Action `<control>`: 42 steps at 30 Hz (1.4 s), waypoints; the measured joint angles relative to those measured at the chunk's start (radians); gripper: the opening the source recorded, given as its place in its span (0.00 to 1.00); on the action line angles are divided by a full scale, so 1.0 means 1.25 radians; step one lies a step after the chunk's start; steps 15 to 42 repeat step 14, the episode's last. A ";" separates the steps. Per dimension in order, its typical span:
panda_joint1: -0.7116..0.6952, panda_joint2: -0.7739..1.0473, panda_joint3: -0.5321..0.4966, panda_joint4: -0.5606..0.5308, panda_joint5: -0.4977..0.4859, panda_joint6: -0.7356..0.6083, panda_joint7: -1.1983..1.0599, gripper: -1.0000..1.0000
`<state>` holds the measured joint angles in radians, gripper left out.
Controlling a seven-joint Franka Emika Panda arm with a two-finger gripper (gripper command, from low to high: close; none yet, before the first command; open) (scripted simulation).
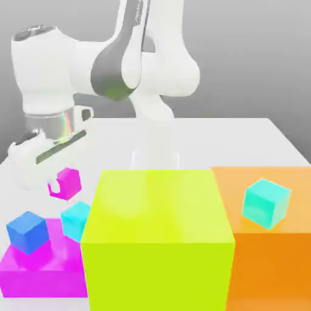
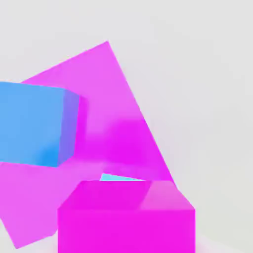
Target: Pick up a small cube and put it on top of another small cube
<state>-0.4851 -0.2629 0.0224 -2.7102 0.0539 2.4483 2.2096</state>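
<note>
The small magenta cube [image 1: 67, 183] hangs in the air at the exterior view's left, with my gripper [image 1: 59, 177] shut on it under the white hand. In the hand view this cube [image 2: 126, 220] is close to the camera. Below it a small cyan cube [image 1: 76, 220] rests on a flat magenta block [image 1: 36, 267], and a sliver of that cyan cube [image 2: 121, 177] peeks out past the held cube. A small blue cube [image 1: 27, 232] [image 2: 34, 123] sits on the flat magenta block [image 2: 113, 94].
A big yellow-green block [image 1: 158, 237] fills the front middle. To its right stands an orange block [image 1: 273, 255] with another small cyan cube [image 1: 265, 202] on top. The arm's base stands behind on the white table [image 1: 231, 140].
</note>
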 joint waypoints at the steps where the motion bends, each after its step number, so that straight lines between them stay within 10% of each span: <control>1: 0.005 -0.008 0.004 0.002 -0.005 -0.009 -0.010 0.00; 8: 0.018 0.064 0.020 -0.016 -0.033 0.080 -0.037 0.00; 9: 0.018 0.089 0.021 -0.022 -0.033 0.112 -0.036 1.00; 42: 0.018 0.089 0.021 -0.022 -0.033 0.112 -0.036 1.00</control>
